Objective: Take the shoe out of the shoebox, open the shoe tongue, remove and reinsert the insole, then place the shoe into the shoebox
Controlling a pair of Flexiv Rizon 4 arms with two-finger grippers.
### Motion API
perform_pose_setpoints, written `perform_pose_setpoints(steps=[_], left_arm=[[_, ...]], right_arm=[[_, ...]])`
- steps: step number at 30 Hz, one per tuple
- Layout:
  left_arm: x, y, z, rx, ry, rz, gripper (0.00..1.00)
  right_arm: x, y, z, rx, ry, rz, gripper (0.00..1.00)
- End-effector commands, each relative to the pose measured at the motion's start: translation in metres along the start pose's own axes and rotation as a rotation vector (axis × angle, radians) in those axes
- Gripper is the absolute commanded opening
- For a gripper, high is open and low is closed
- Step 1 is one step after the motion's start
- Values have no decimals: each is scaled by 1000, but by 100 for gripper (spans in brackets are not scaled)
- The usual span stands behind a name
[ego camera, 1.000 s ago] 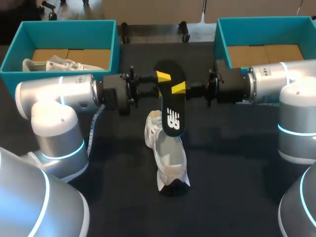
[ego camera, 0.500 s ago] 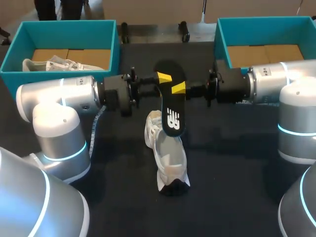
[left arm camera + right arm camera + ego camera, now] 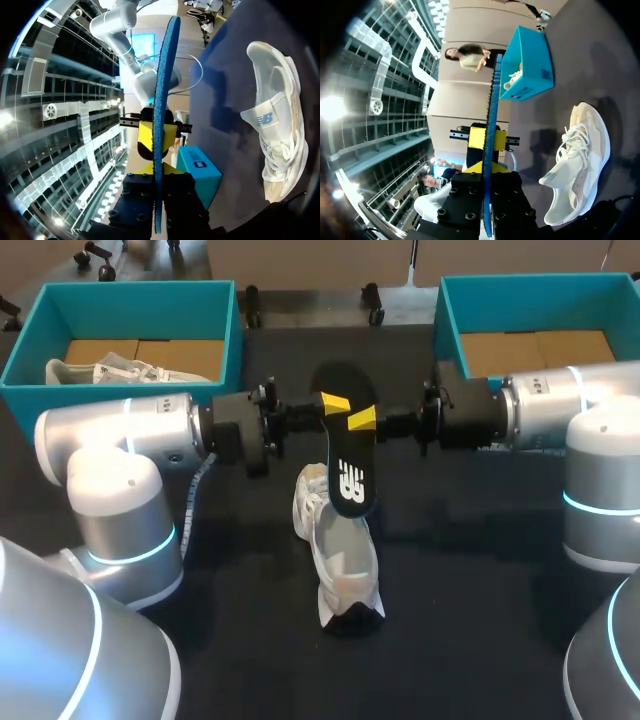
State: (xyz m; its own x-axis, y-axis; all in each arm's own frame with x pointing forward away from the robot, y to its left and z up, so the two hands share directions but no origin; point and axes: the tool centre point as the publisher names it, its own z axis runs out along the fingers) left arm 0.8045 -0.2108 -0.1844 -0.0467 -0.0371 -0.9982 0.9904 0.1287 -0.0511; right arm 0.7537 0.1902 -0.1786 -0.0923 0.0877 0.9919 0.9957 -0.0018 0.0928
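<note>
Hiding part of shoe [image 3: 345, 560], insole [image 3: 347, 455], jaws clamped

We found the dark table [image 3: 470, 590] evenly and fairly brightly lit from overhead, with soft highlights running along the silver shells of our left arm [image 3: 120, 430] and right arm [image 3: 550, 400] and only a faint shadow close around the white shoe [image 3: 340, 550]. In our right wrist view a hard white glare from the overhead lighting flared well off to the side of the insole [image 3: 494, 100], while soft-edged shadows lay on the table beside the shoe.
</note>
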Motion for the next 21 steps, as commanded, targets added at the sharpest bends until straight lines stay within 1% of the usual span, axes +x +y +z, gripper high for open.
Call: perform_pose_setpoints(steps=[1, 2, 4, 5, 6, 9, 12, 15, 16, 18, 21], left_arm=[[1, -1, 1, 7, 1, 4, 0], [1, -1, 1, 7, 2, 6, 0], [0, -2, -1, 8, 3, 7, 0], [0, -2, -2, 7, 5, 9, 0], [0, -2, -3, 8, 7, 9, 0], [0, -3, -7, 7, 17, 7, 0], [1, -4, -13, 11, 32, -2, 0], [2, -4, -21, 30, 55, -42, 0], [3, -4, -24, 49, 62, -66, 0], [3, -4, -30, 70, 78, -104, 0], [5, -6, -38, 94, 103, -149, 0]], right_arm=[[0, 0, 1, -2, -1, 0, 0], [1, 0, 1, 5, 7, -15, 0], [4, 0, -1, 8, -5, -38, 38], [4, -1, -4, 7, -7, -51, 86], [5, -1, -6, 9, -13, -63, 100], [7, -5, -16, 6, -26, -106, 100], [8, -9, -27, 24, -53, -152, 100], [10, -13, -38, 62, -107, -217, 100], [11, -14, -42, 82, -135, -250, 100], [9, -16, -48, 149, -168, -290, 100], [9, -16, -48, 149, -168, -290, 100]])
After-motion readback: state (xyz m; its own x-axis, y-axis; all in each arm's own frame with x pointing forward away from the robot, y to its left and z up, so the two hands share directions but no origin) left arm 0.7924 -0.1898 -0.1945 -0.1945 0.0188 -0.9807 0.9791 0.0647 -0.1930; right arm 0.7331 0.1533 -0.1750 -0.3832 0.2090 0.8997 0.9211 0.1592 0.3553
